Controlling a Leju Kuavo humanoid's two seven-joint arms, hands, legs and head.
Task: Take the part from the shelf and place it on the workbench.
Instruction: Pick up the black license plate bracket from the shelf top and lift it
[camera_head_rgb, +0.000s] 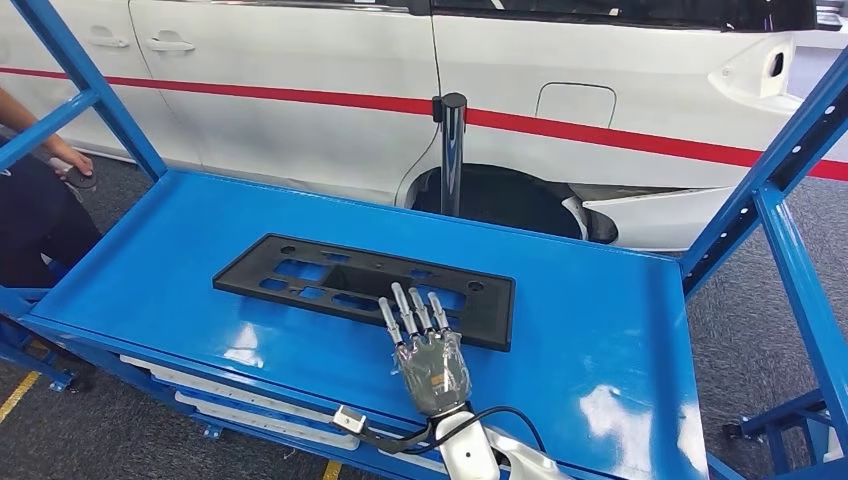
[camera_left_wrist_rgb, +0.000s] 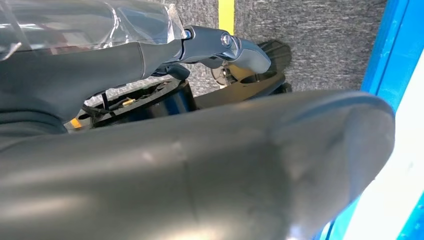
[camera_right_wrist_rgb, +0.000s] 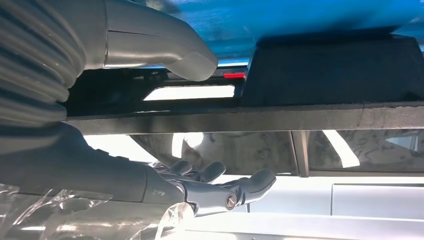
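Simply flat black perforated part (camera_head_rgb: 362, 284)

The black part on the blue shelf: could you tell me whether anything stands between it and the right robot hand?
Nothing visible does. The right robot hand is already at the near edge of the black part, fingers extended over it.

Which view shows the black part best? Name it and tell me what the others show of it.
The head view: the whole black part lies flat on the blue shelf, with the right hand reaching over its near edge. The right wrist view shows its edge close up. The left wrist view gives nothing recognisable of it.
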